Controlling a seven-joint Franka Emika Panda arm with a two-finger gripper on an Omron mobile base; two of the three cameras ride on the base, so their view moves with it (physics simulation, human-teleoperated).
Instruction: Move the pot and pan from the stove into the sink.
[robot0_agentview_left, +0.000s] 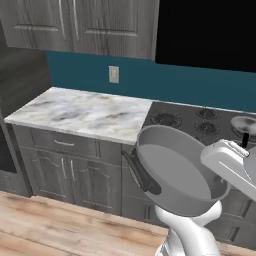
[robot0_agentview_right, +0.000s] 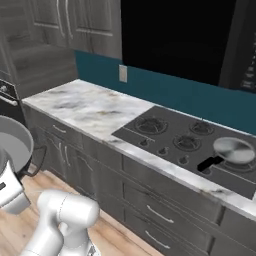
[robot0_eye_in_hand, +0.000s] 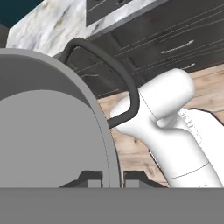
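The pot (robot0_agentview_left: 172, 170), wide, grey and deep-walled, hangs tilted in the air in front of the lower cabinets, off the stove (robot0_agentview_left: 195, 120). My gripper (robot0_eye_in_hand: 113, 178) is shut on its rim, one fingertip inside the wall and one outside. A dark loop handle (robot0_eye_in_hand: 127, 87) curves off the pot (robot0_eye_in_hand: 43, 131) beside the grip. In the right base view the pot (robot0_agentview_right: 15, 145) sits at the far left edge. The shallow pan (robot0_agentview_right: 234, 150) with a black handle rests on the stove's (robot0_agentview_right: 185, 140) right burner; it is also at the right edge as pan (robot0_agentview_left: 245, 124). The sink is out of view.
A marble counter (robot0_agentview_left: 85, 112) runs left of the stove, with grey cabinets and drawers (robot0_agentview_right: 160, 215) below. A teal backsplash with an outlet (robot0_agentview_left: 114, 74) stands behind. Wood floor (robot0_agentview_left: 60, 230) lies under the pot. A dark tall unit (robot0_agentview_left: 10, 150) closes the left end.
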